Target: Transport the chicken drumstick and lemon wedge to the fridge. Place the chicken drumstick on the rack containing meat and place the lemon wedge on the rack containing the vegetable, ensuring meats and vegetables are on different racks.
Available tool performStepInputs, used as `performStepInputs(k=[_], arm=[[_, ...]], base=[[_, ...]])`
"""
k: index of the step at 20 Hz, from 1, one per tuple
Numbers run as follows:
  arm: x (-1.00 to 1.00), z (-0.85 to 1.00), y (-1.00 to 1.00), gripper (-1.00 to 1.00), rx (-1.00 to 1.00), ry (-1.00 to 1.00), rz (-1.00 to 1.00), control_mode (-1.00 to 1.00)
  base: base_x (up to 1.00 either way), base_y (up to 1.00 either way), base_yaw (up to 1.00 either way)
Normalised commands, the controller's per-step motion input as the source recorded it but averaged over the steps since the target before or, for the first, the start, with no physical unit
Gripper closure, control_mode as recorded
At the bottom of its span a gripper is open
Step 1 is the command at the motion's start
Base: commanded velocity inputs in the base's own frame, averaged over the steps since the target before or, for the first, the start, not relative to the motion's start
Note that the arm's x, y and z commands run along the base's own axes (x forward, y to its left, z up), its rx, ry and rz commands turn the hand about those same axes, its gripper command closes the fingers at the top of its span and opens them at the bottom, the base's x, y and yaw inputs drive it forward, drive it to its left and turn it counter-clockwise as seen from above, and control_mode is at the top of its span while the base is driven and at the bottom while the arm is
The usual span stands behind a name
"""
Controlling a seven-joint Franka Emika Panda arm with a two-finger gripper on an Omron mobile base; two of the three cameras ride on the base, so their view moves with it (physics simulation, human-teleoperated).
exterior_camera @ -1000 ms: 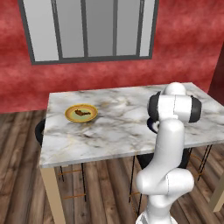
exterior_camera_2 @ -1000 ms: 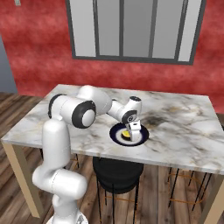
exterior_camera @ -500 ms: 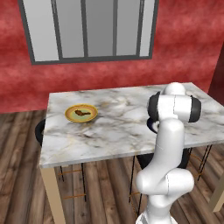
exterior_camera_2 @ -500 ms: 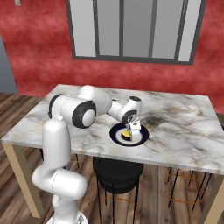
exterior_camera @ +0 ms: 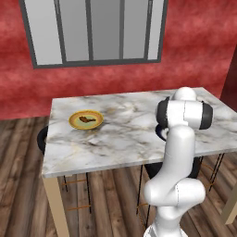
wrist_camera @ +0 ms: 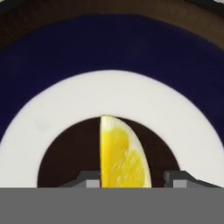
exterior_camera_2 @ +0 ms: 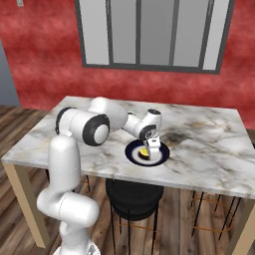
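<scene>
Chicken is seen first, on the left: the chicken drumstick (exterior_camera: 84, 119) lies on a yellow plate (exterior_camera: 74, 121) near the left end of the marble bench (exterior_camera: 120, 134). It has not been picked up yet. No fridge is seen in these pictures, so nothing has been put away.

Further right, the dark blue plate (exterior_camera_2: 160, 156) sits near the front edge of the bench, well apart from the yellow plate. The lemon wedge (wrist_camera: 123, 154) lies in the dark middle of this plate, inside a white ring. In the right base view, the hand (exterior_camera_2: 151, 148) is lowered right over the wedge. In the hand view, the two finger tips (wrist_camera: 92, 181) are seen on either side of the wedge, one against its flat side and one a little way off its round side. The hand is only partly spread, and it cannot be told for sure whether the wedge is pinched.

The task is judged to be at its very start. The wedge must be gripped and lifted, then carried to the vegetable rack. After that the drumstick must be fetched and placed on the meat rack.
</scene>
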Motion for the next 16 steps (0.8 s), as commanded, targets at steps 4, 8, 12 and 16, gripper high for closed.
performStepInputs(k=[4, 8, 12, 16], arm=[[0.09, -0.33, 0.07, 1.00, 0.00, 0.00, 0.00, -1.00], [0.01, -0.31, 0.04, 1.00, -0.03, -0.02, 0.00, -1.00], [-0.15, 0.02, 0.00, 1.00, 0.00, -0.06, 0.00, -1.00], [-0.14, 0.41, 0.00, 1.00, 0.00, -0.15, 0.01, -1.00]], base=[[0.00, 0.00, 0.00], [0.00, 0.00, 0.00], [0.00, 0.00, 0.00], [0.00, 0.00, 0.00]])
